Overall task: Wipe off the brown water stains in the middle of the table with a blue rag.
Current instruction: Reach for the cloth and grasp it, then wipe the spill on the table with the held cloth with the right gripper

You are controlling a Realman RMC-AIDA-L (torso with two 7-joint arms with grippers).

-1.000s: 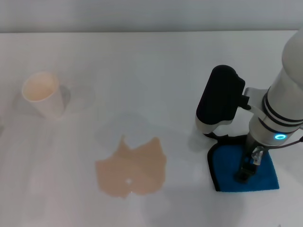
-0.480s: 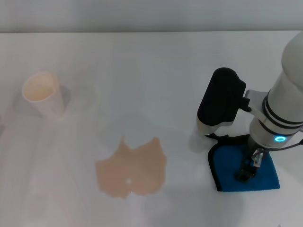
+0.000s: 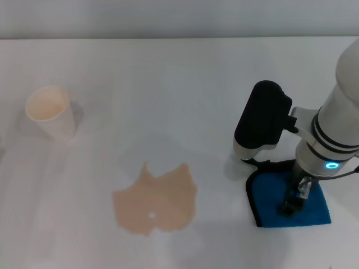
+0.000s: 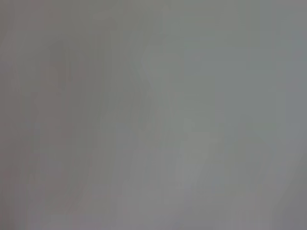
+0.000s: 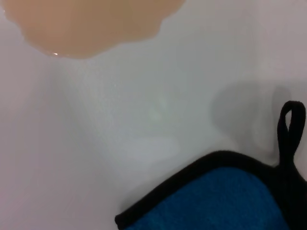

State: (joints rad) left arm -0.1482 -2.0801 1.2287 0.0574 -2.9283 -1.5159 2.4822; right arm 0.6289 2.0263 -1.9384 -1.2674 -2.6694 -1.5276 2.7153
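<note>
The brown water stains (image 3: 157,197) form a flat tan puddle with a lobed outline and a tiny white dot on the white table (image 3: 168,84), front centre. The blue rag (image 3: 269,204) with black trim lies flat to its right. My right gripper (image 3: 293,203) is lowered onto the middle of the rag, with its dark tip touching the cloth. The right wrist view shows the rag's corner (image 5: 225,201), its black loop (image 5: 290,124) and the edge of the stain (image 5: 91,24) a short gap away. My left gripper is out of view; the left wrist view shows only plain grey.
A white paper cup (image 3: 50,112) with a beige inside stands upright at the far left, well away from the stain. The table's far edge runs along the back.
My right arm has shifted very slightly to the right over the rag. The rag, the stain and the cup have not moved.
</note>
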